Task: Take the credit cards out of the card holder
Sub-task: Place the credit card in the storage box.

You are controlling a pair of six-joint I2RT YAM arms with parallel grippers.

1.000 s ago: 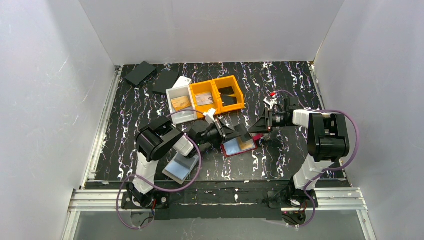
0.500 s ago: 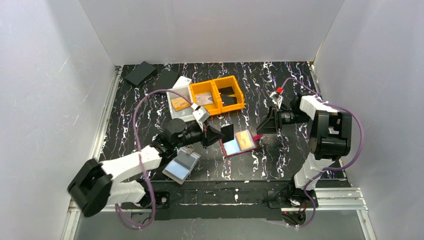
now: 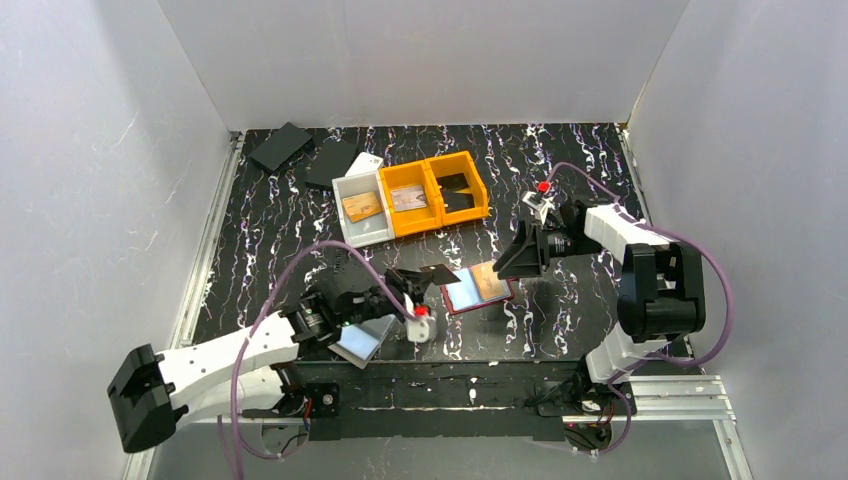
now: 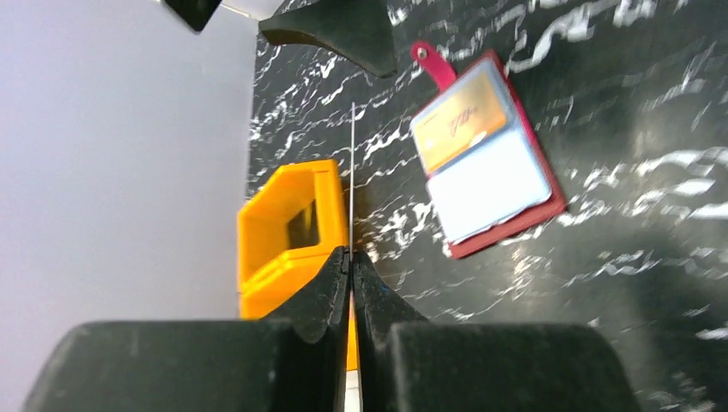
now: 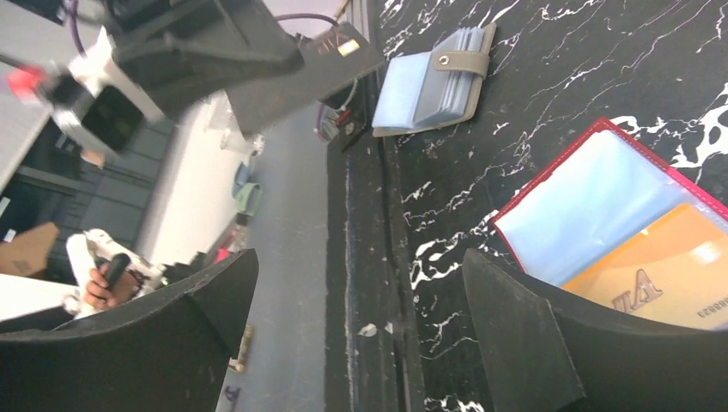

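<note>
The red card holder (image 3: 470, 297) lies open on the table, an orange credit card (image 3: 490, 281) in its right pocket. My left gripper (image 3: 415, 283) is shut on a dark credit card (image 3: 438, 273), held clear of the holder to its left. In the left wrist view this card (image 4: 352, 172) shows edge-on as a thin line between the shut fingers (image 4: 330, 283), with the holder (image 4: 506, 232) to the right. My right gripper (image 3: 510, 262) stands open beside the holder's right edge. Its wrist view shows the holder (image 5: 592, 197) and orange card (image 5: 670, 275) past the right finger.
A grey card holder (image 3: 362, 338) lies near the front left, under my left arm. A white bin (image 3: 362, 208) with cards and two orange bins (image 3: 438, 190) stand behind the holder. Black flat items (image 3: 280, 146) lie at the back left corner.
My left gripper has pulled the dark card out of the red holder and drawn back to the left. My right gripper has opened wide and shifted slightly left.
</note>
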